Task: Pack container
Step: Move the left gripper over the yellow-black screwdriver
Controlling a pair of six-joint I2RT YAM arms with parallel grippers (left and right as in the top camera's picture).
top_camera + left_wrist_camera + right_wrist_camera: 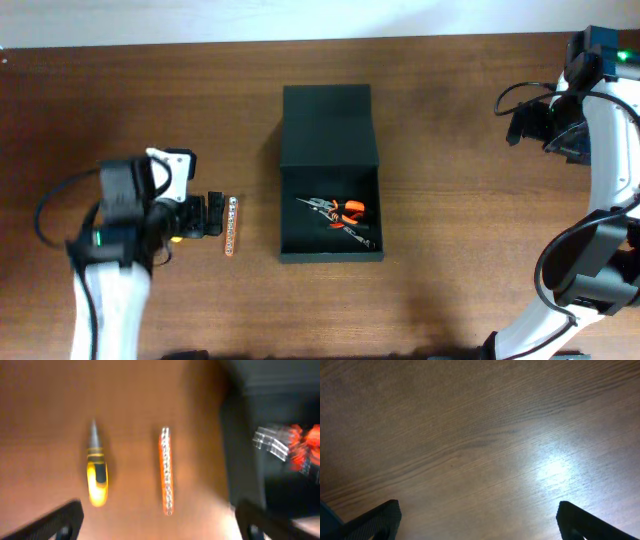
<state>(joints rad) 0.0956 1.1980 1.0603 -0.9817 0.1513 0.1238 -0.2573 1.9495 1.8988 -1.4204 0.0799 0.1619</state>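
Observation:
The container (330, 257) is a dark matte box in the middle of the table. It is open, with its flap lid (325, 125) laid back flat. Inside lie pliers with orange handles (345, 210), also seen in the left wrist view as blurred pliers (300, 450). My left gripper (214, 215) hovers left of the box, open and empty, its fingers (60, 522) wide apart. Ahead of it on the wood lie an orange strip with silver bits (166, 470) and a yellow-and-black tool (96, 480). My right gripper (520, 122) hangs open and empty over bare table at the far right.
The orange strip (231, 225) lies between the left gripper and the container's left wall (240, 460). The right arm curves along the table's right edge. The right wrist view holds only wood grain between its fingers (375, 522).

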